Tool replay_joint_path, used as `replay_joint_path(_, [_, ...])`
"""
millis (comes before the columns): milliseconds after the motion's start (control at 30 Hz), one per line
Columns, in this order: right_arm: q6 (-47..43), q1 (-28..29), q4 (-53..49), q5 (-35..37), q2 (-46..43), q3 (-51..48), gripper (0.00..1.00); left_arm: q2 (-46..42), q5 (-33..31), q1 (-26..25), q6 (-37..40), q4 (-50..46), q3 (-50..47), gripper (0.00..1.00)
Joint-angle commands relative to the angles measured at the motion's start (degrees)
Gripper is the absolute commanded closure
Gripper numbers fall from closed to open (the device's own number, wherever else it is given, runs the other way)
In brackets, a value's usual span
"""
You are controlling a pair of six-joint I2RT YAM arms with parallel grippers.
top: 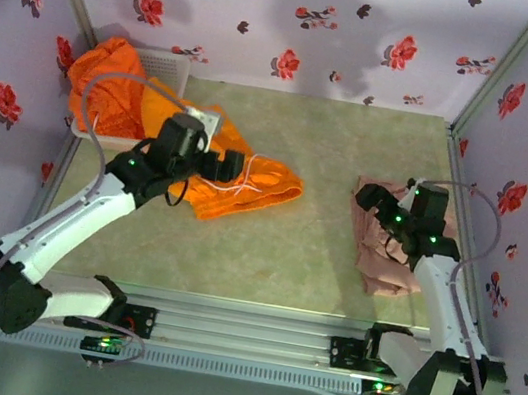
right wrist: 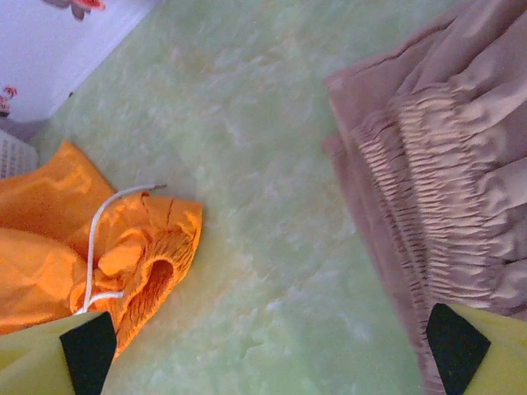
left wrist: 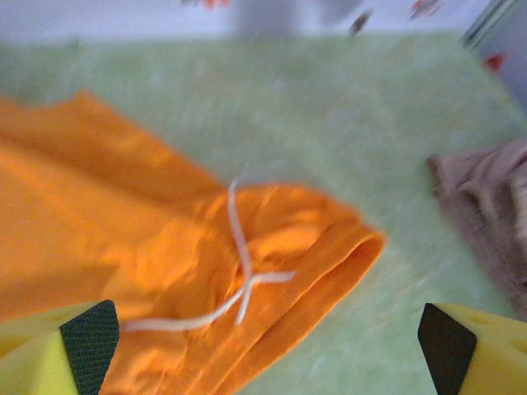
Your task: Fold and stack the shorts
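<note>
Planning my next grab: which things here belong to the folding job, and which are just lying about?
Part of the job:
orange shorts, centre-left
second orange shorts, heaped far left
pink-beige shorts, right side

Just lying about:
white mesh basket, under the heaped pair

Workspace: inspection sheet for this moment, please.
Surface: green table, bare between the piles.
Job's things: orange shorts lying mid-table, drawstring loose; second orange pair draped on the basket; pink shorts bunched at right.
Clutter: white basket, far left corner.
Grippers: left tool open over orange shorts; right tool open over pink shorts.
Cables: left cable and right cable loop above their arms.
Surroundings: floral walls on three sides.
</note>
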Motion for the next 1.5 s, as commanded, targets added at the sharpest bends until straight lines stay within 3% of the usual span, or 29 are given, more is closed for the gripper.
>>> replay_joint_path(0, [0.53, 2.25, 1.71, 0.01, 1.51, 0.30, 0.01, -0.20, -1.71, 2.56, -5.51, -0.73, -8.96, 0.06])
replay_joint_path(233, [1.58, 5.44, 2.55, 0.88, 3.98, 0.79, 0.01, 1.70, 0.16, 6.54, -12.97, 11.88, -22.56, 0.12])
replay_joint_path(333, [2.17, 6.75, 3.13, 1.09, 4.95, 0.74, 0.01, 5.36, 1.58, 7.62, -13.91, 15.96, -23.93, 0.14])
replay_joint_path(433, [2.98, 8.57, 3.88, 1.64, 6.46, 0.74, 0.01, 10.23, 2.77, 7.98, -14.29, 18.54, -23.08, 0.23])
replay_joint_path(600, [3.86, 12.10, 4.26, 2.78, 9.69, 1.88, 0.01, 14.00, 5.48, 7.97, -14.84, 21.03, -21.28, 0.62])
replay_joint_path(767, [5.32, 15.06, 6.48, 3.31, 13.56, 2.58, 0.01, 9.13, 6.50, 7.95, -16.17, 20.53, -21.06, 1.00])
replay_joint_path(967, [8.07, 17.02, 9.28, 3.07, 17.32, 3.56, 0.01, -0.87, 7.16, 7.68, -14.82, 14.06, -15.45, 1.00])
replay_joint_path(1067, [13.82, 17.75, 12.10, 2.69, 18.38, 2.97, 0.01, -3.49, 6.93, 7.62, -13.37, 10.55, -12.67, 1.00])
replay_joint_path(1467, [37.43, 25.12, 31.09, 1.79, 32.53, 3.84, 0.07, -3.55, 6.88, 6.56, -16.13, 12.85, -17.54, 1.00])
